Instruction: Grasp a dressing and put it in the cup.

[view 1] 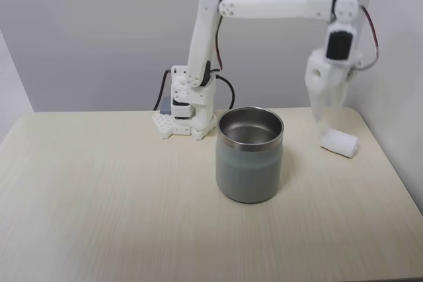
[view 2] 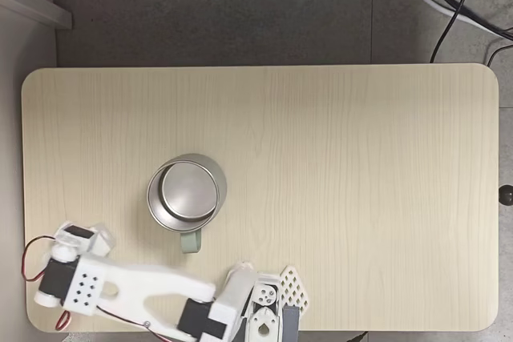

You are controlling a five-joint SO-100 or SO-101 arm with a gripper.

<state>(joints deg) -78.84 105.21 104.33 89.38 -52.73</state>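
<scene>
I have the pale wood-grain table [view 1: 99, 189] under both fixed views, with the white arm [view 1: 264, 4] bolted near the middle of one long edge and reaching out high toward a short edge. The cup [view 1: 250, 154] stands upright on the table, a wide steel tumbler with a shiny rim and a matte grey-green body; from above, the cup [view 2: 186, 192] shows a bare shiny bottom, and I see nothing inside it. A small grey-green handle sticks out of its side toward the arm's edge in that top view. The pincer [view 1: 325, 111] hangs tips down near the corner by the arm's long edge, above the table; I cannot tell whether its fingers are spread or pressed together. The dressing [view 1: 340, 142] is a small soft white roll lying on its side on the table, just beside and below the pincer tips, well apart from the cup.
</scene>
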